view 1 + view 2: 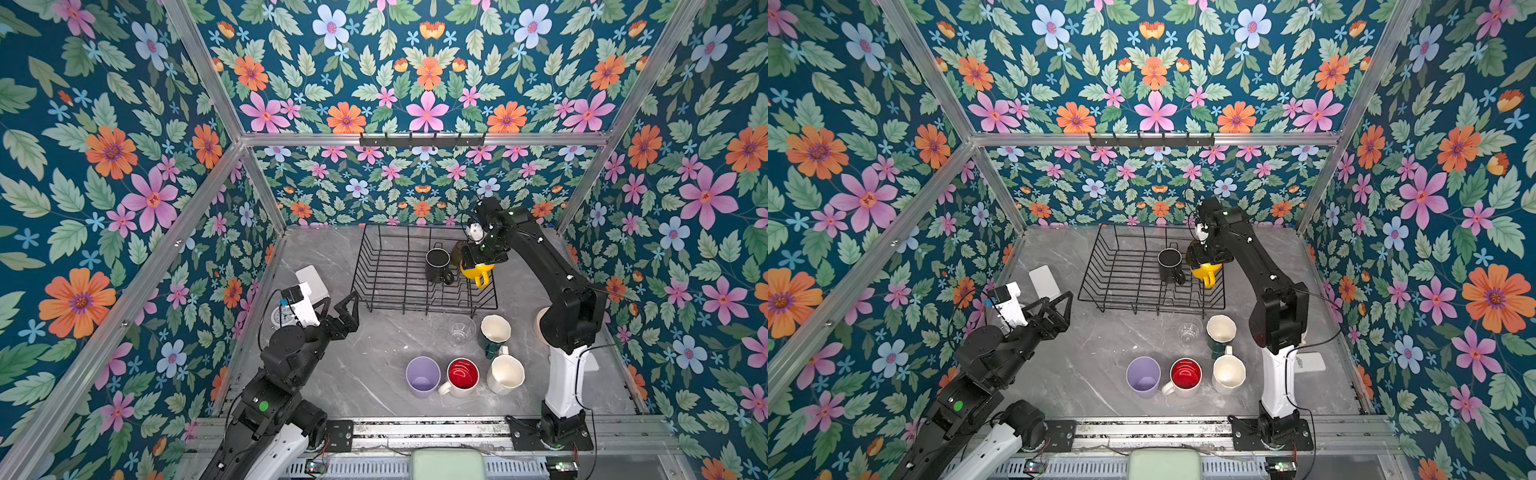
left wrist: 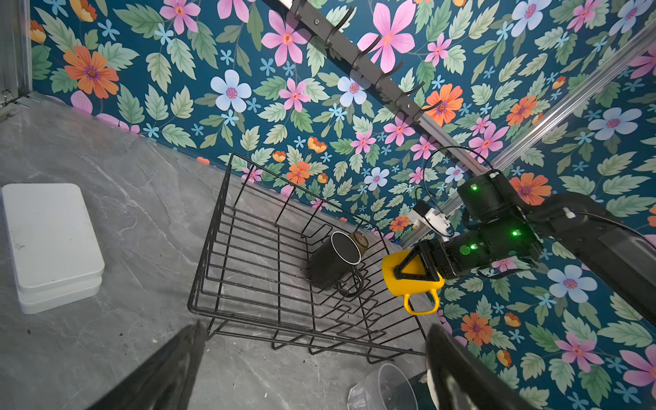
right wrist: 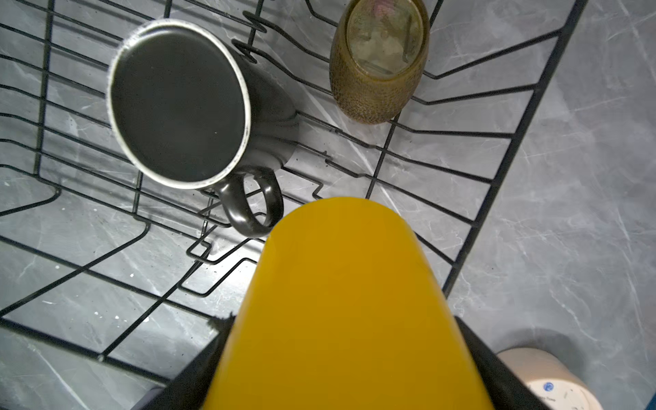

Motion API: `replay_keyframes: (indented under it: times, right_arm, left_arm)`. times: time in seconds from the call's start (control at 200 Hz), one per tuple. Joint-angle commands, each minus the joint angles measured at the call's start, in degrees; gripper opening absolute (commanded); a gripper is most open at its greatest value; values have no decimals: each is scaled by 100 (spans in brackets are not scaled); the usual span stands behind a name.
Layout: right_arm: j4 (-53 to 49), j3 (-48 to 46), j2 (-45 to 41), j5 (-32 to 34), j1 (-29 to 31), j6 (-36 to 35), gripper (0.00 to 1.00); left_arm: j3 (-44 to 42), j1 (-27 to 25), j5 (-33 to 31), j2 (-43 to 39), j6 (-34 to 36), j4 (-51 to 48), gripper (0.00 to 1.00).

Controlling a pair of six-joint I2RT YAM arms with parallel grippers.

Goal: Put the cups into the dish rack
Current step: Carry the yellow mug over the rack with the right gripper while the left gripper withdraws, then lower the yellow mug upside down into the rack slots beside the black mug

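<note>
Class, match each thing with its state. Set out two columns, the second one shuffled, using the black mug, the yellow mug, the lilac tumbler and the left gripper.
1 black mug
2 yellow mug
3 lilac tumbler
4 left gripper

A held by the right gripper
B open, empty
C in the dish rack
D on the table

Pairs: 1-C, 2-A, 3-D, 4-B

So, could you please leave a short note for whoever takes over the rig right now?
Left gripper: open, empty, off the dish rack's front-left corner.
Right gripper: fingers shut on the yellow mug, held over the rack's right end.
Done: black mug and amber tumbler are in the rack.
On the table: clear glass, dark green mug, lilac tumbler, white red-inside mug, cream mug.
Left: set the yellow mug down, then load those five.
</note>
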Motion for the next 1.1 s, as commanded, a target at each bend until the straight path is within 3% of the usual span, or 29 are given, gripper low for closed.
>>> replay_keyframes:
  times: [0.0,0.425,1.095]
  right_arm:
    - [-160,210,183,22,14,-48,0]
    - [-460,810,946,11,83,-78,0]
    - [-514,1014,1414,241,120,-325,0]
  left_arm:
    - [12,6,-74,-26,-8,-67,100]
    - [-18,6,-132,-139,-3,-182,100]
    - [-58,6,-177,-245,-33,-268,100]
